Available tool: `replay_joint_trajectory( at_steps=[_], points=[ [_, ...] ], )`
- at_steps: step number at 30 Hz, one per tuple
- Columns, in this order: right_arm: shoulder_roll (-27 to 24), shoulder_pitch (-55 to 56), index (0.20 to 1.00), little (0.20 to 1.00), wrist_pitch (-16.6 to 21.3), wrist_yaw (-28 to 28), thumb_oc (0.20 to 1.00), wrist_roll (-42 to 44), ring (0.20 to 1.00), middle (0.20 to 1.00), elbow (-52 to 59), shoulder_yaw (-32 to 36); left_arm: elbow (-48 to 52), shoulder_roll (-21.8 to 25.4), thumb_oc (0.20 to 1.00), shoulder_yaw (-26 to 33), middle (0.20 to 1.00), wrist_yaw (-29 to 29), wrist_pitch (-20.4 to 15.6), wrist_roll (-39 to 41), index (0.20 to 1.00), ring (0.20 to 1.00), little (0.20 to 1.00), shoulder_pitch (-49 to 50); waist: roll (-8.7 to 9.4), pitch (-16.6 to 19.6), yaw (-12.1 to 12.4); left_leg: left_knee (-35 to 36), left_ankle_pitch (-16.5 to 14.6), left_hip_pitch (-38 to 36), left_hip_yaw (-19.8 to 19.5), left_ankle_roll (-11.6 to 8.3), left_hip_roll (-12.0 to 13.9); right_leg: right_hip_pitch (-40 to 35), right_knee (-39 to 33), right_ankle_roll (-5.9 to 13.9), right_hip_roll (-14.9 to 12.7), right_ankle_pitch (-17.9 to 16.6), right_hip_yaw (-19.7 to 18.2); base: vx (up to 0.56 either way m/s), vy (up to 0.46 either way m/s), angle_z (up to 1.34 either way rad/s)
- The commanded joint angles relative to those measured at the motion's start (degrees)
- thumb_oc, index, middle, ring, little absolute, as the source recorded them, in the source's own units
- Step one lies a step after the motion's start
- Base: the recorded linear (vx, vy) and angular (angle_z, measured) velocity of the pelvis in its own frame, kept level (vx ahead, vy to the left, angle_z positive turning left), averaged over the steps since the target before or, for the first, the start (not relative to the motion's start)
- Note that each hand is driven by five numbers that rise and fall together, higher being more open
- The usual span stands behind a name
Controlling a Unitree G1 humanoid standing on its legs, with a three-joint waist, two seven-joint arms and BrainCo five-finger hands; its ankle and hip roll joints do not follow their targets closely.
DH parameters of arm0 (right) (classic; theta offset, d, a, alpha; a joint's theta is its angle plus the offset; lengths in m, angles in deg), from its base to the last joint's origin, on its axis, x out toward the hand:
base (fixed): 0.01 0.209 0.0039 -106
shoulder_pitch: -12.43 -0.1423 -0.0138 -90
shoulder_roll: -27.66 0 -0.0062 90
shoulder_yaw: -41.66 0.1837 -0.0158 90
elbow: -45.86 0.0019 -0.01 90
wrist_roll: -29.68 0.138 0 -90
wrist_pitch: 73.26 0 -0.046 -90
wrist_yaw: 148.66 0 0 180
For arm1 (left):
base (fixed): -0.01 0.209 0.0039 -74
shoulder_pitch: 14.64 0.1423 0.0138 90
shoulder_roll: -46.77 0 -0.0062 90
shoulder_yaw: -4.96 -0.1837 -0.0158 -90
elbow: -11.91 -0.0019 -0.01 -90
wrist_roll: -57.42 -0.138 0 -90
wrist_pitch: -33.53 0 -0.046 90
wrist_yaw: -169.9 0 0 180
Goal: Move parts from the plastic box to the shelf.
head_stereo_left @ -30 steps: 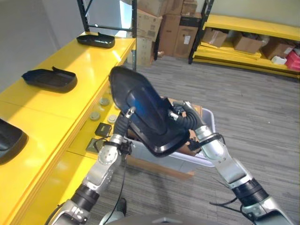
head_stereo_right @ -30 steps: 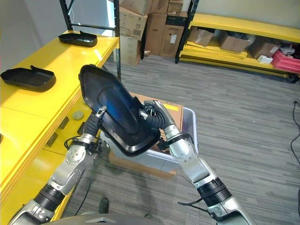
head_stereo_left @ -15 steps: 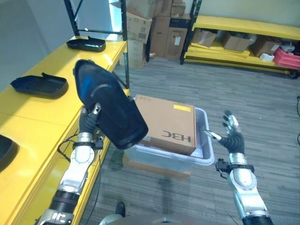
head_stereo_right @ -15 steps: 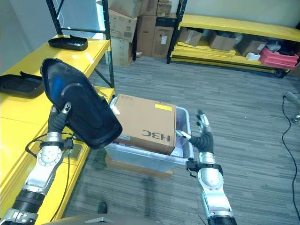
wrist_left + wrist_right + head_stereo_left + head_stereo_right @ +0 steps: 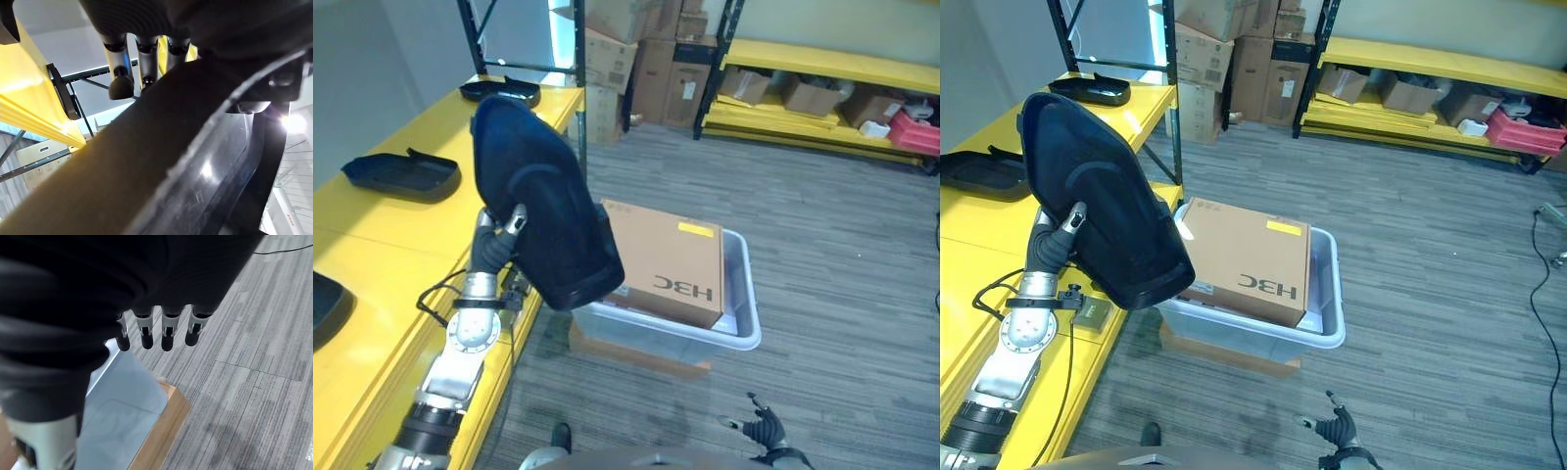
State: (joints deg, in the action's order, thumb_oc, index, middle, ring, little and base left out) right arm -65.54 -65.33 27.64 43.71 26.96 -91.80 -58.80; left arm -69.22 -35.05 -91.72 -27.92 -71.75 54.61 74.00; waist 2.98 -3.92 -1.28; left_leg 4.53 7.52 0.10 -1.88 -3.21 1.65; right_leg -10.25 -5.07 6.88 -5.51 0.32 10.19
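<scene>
Here the left robot hand point(image 5: 498, 238) grips the large black part point(image 5: 540, 217), fingers curled on its edge, holding it aloft between the plastic box point(image 5: 740, 294) and the yellow shelf point(image 5: 401, 230). One-handed, the bulky part could tip or slip from that edge grip, or strike the cardboard box point(image 5: 668, 258) inside the plastic box. The left arm reaches up, forearm tilted modestly above level. The right robot hand point(image 5: 156, 328) hangs low above the floor, fingers straight, empty.

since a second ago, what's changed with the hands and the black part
The right hand let go of the black part and dropped low, fingers relaxed. The left hand alone now carries it, raised toward the yellow shelf. The cardboard box stayed in the plastic box.
</scene>
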Motion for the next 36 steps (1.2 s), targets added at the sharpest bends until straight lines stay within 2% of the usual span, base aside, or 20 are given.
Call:
replay_joint_trajectory(
  at_steps=[1,2,7,9,12,13,14,15,17,22,23,24,26,27,28,29,31,32,34,36],
  points=[
    [0.9,-5.0,1.000,1.000,0.4,-2.3,1.000,0.0,1.000,1.000,-4.5,-1.5,5.1,1.1,0.200,4.4,0.200,0.2,-5.4,1.6,0.200,0.200,0.200,-2.1,-1.01,-0.9,2.3,-4.0,-6.5,-1.1,-3.8,-3.00,5.6,4.3,5.0,-0.28,-0.6,3.5,1.3,-0.08,-0.196,0.34],
    [2.5,-6.4,1.000,1.000,-0.3,-2.9,1.000,1.2,1.000,1.000,-8.8,-2.0,6.3,1.6,0.200,5.4,0.200,0.6,-5.6,1.7,0.200,0.200,0.200,-0.5,-1.62,-1.8,3.9,-4.6,-5.2,0.0,-5.4,-3.97,5.9,4.0,4.9,-1.12,0.1,3.9,2.7,-0.09,-0.203,0.42],
    [5.0,-11.3,1.000,1.000,-1.3,-1.3,1.000,1.2,1.000,1.000,-17.5,-3.2,8.4,1.9,0.200,6.4,0.200,0.3,-6.4,3.0,0.200,0.200,0.200,0.1,-3.66,-4.0,6.9,-4.1,-0.5,4.1,-11.7,-6.70,5.5,3.9,4.6,-2.63,1.3,4.9,8.4,-0.10,-0.127,0.57],
    [5.1,-15.0,1.000,1.000,-2.4,-0.3,1.000,1.2,1.000,1.000,-21.4,-2.7,10.1,1.1,0.200,6.8,0.200,0.0,-6.9,4.1,0.200,0.200,0.200,0.5,-4.73,-5.6,9.5,-6.6,0.4,8.0,-14.2,-7.16,2.8,3.9,4.1,-2.78,0.2,4.6,13.5,-0.20,-0.108,1.34],
    [5.2,-16.8,1.000,1.000,-2.7,0.1,1.000,2.0,1.000,1.000,-21.8,-2.6,10.6,0.6,0.200,6.8,0.200,0.0,-7.0,5.0,0.200,0.200,0.200,0.9,-4.47,-5.7,9.6,-10.0,-1.7,8.7,-10.2,-5.58,2.2,4.7,4.8,-2.71,-1.1,4.2,15.6,-0.13,-0.035,1.34],
    [5.3,-17.8,1.000,1.000,-3.4,0.6,1.000,4.2,1.000,1.000,-23.2,-0.8,12.2,1.2,0.200,7.1,0.200,0.8,-7.1,5.0,0.200,0.200,0.200,1.8,-3.52,-4.7,10.1,-14.5,-7.2,7.8,-3.2,-2.86,1.0,5.1,4.3,-2.91,-2.5,3.9,18.5,-0.10,-0.083,1.03],
    [5.2,-17.9,1.000,1.000,-3.5,0.6,1.000,4.7,1.000,1.000,-23.5,-0.3,12.6,1.4,0.200,7.3,0.200,1.0,-7.2,5.2,0.200,0.200,0.200,1.8,-3.16,-4.2,10.0,-15.9,-10.1,6.9,-1.4,-2.77,1.2,4.5,4.1,-2.86,-2.4,4.8,18.4,-0.13,-0.029,0.91],
    [5.2,-17.9,1.000,1.000,-3.5,0.6,1.000,4.8,1.000,1.000,-23.5,-0.2,12.7,1.5,0.200,7.2,0.200,1.0,-7.2,5.2,0.200,0.200,0.200,1.9,-3.18,-4.5,10.0,-16.3,-9.2,7.5,-0.9,-2.32,0.9,5.0,4.2,-3.05,-2.8,3.8,19.3,0.03,-0.033,1.17],
    [5.2,-17.7,1.000,1.000,-4.0,0.4,1.000,5.4,1.000,1.000,-23.7,0.1,13.9,1.5,0.200,7.1,0.200,1.8,-7.9,7.7,0.200,0.200,0.200,0.3,-2.92,-3.4,9.8,-16.4,-13.2,5.3,2.5,-1.90,1.0,4.2,4.4,-2.96,-2.8,4.8,21.1,0.01,0.024,0.76],
    [5.7,-17.0,1.000,1.000,-4.4,0.2,1.000,4.4,1.000,1.000,-24.0,0.1,15.8,1.8,0.200,6.1,0.200,3.0,-7.7,9.9,0.200,0.200,0.200,-2.5,-2.71,-1.9,9.5,-11.1,-13.1,2.4,1.4,-0.47,-0.6,4.3,8.2,-2.32,-3.8,5.2,23.4,0.05,0.120,0.90],
    [6.3,-17.0,1.000,1.000,-4.5,0.1,1.000,4.6,1.000,1.000,-23.7,0.6,17.0,3.1,0.200,6.1,0.200,3.0,-7.4,10.6,0.200,0.200,0.200,-4.4,-2.39,-2.3,9.0,-11.1,-14.0,1.7,0.9,1.02,-1.2,7.2,16.8,-1.48,-6.0,5.0,23.1,0.05,0.129,0.29],
    [6.3,-17.0,1.000,1.000,-4.6,0.1,1.000,4.6,1.000,1.000,-23.7,0.6,17.0,3.2,0.200,6.1,0.200,3.0,-7.4,10.7,0.200,0.200,0.200,-4.4,-2.27,-2.4,9.0,-11.1,-14.0,1.7,0.9,1.16,-1.4,7.5,17.5,-1.30,-6.4,5.3,23.0,0.04,0.257,0.02],
    [6.6,-17.2,1.000,1.000,-4.8,-0.3,1.000,4.2,1.000,1.000,-23.1,0.8,17.5,3.7,0.200,6.0,0.200,3.4,-7.7,11.1,0.200,0.200,0.200,-5.9,-2.53,-3.3,8.1,-11.1,-15.1,0.5,0.3,3.18,-2.6,10.5,25.4,1.18,-9.5,4.1,20.9,-0.04,0.203,-0.04],
    [7.0,-17.5,1.000,1.000,-4.8,-0.3,1.000,3.9,1.000,1.000,-22.9,0.5,17.5,4.5,0.200,4.6,0.200,3.6,-7.7,11.2,0.200,0.200,0.200,-7.5,-2.49,-4.2,7.0,-10.8,-13.3,0.8,-0.2,3.97,-3.3,13.1,28.2,1.78,-9.8,1.9,17.9,-0.10,0.079,0.08],
    [7.3,-17.9,1.000,1.000,-4.6,-0.2,1.000,4.3,1.000,1.000,-23.1,0.1,17.2,5.3,0.200,2.9,0.200,3.8,-7.9,10.7,0.200,0.200,0.200,-9.0,-2.68,-4.1,5.3,-8.8,-12.1,0.4,-3.4,3.81,-3.5,15.7,25.4,1.54,-5.4,3.9,8.4,-0.12,0.047,0.32],
    [7.3,-18.0,1.000,1.000,-4.6,-0.2,1.000,4.3,1.000,1.000,-23.1,0.2,17.1,5.3,0.200,2.9,0.200,3.8,-8.0,10.7,0.200,0.200,0.200,-9.1,-2.72,-4.0,5.3,-8.6,-11.9,0.5,-3.3,3.78,-3.4,15.8,25.1,1.44,-5.2,3.6,8.4,-0.02,-0.034,0.81],
    [7.1,-17.1,1.000,1.000,-4.3,-0.8,1.000,5.5,1.000,1.000,-23.5,-0.6,16.8,5.4,0.200,0.7,0.200,5.1,-8.6,12.4,0.200,0.200,0.200,-10.6,-3.13,-3.4,2.9,-5.3,-9.3,0.5,-8.4,3.11,-4.2,17.0,19.8,0.66,0.7,5.5,-4.8,0.02,-0.037,0.84],
    [6.6,-16.7,1.000,1.000,-4.1,-0.6,1.000,5.9,1.000,1.000,-23.6,-1.3,16.5,5.4,0.200,-0.3,0.200,5.9,-8.9,13.1,0.200,0.200,0.200,-11.5,-3.39,-3.8,1.6,-3.8,-8.0,1.1,-12.1,2.70,-4.9,17.5,16.9,-0.24,3.1,5.0,-13.8,0.00,-0.043,0.88],
    [6.7,-16.1,1.000,1.000,-3.8,-0.9,1.000,6.3,1.000,1.000,-23.8,-1.6,16.2,5.3,0.200,-0.5,0.200,6.2,-9.0,13.2,0.200,0.200,0.200,-11.4,-3.17,-3.6,1.3,-3.1,-7.5,1.6,-13.3,2.41,-5.1,16.9,14.8,-0.94,4.1,4.5,-16.0,0.00,-0.102,1.52],
    [6.9,-16.2,1.000,1.000,-4.2,-1.0,1.000,6.1,1.000,1.000,-24.1,-1.9,16.3,4.9,0.200,0.3,0.200,6.5,-9.2,13.4,0.200,0.200,0.200,-10.4,-2.98,-3.4,2.1,-2.5,-7.2,2.2,-13.9,2.05,-5.4,16.0,11.8,-1.02,2.5,3.2,-13.1,-0.01,-0.205,1.32]
  ],
)
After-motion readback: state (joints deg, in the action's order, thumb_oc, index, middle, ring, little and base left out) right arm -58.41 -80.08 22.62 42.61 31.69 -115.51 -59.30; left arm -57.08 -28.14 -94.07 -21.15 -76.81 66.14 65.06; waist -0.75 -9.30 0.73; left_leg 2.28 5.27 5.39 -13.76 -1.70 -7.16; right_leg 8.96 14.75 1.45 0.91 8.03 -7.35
